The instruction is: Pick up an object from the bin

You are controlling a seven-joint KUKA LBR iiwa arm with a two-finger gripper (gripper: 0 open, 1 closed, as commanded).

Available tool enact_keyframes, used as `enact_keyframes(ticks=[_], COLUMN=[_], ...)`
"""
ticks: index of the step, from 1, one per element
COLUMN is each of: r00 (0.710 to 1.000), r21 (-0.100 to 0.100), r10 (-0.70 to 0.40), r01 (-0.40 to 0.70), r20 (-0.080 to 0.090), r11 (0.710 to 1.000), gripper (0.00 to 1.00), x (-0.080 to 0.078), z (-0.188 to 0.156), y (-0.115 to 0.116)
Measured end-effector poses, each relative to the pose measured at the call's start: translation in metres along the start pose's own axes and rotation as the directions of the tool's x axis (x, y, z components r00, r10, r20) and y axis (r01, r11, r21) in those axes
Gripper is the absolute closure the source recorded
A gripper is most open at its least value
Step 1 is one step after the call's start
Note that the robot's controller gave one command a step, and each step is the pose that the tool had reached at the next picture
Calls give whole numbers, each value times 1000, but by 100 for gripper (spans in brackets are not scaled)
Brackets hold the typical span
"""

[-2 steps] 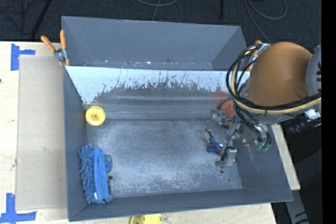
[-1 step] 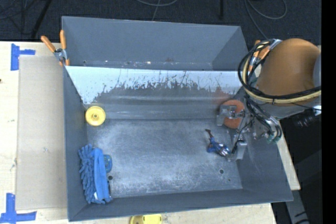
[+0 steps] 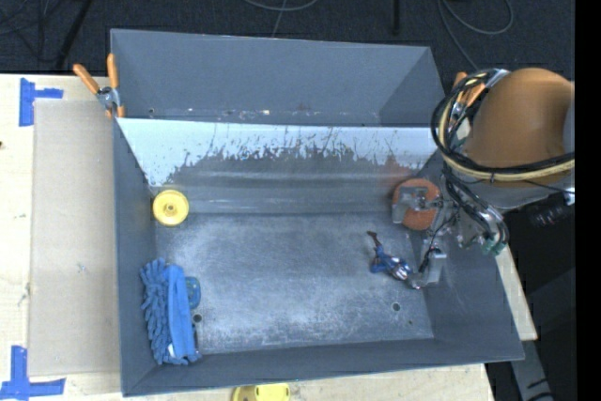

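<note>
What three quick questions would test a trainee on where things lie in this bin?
1. Fill the gap: in the camera view, the blue fuzzy cloth lies in the bin's ______ corner.
2. True or false: the yellow disc lies apart from the blue fuzzy cloth, further up the left side.
3. Which thing lies nearest the gripper?
A) yellow disc
B) small dark-blue thing
C) blue fuzzy cloth

Key: 1 lower-left; 2 true; 3 B.
</note>
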State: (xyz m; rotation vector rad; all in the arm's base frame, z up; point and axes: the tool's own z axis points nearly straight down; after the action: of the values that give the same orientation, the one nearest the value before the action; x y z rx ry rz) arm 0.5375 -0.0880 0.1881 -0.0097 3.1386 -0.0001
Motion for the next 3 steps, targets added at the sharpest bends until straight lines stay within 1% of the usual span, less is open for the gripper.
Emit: enact_keyframes(ticks=[1,2,3], r00=[997,1000,995], r21=[0,-1,0], r10=[-75,-12,101], r01=[75,12,-101], r20=[1,-3,-1], r11=[997,1000,995], gripper=[0,0,0], x=[-19,13,-5], z=[30,45,74], y=[-8,-22,-27])
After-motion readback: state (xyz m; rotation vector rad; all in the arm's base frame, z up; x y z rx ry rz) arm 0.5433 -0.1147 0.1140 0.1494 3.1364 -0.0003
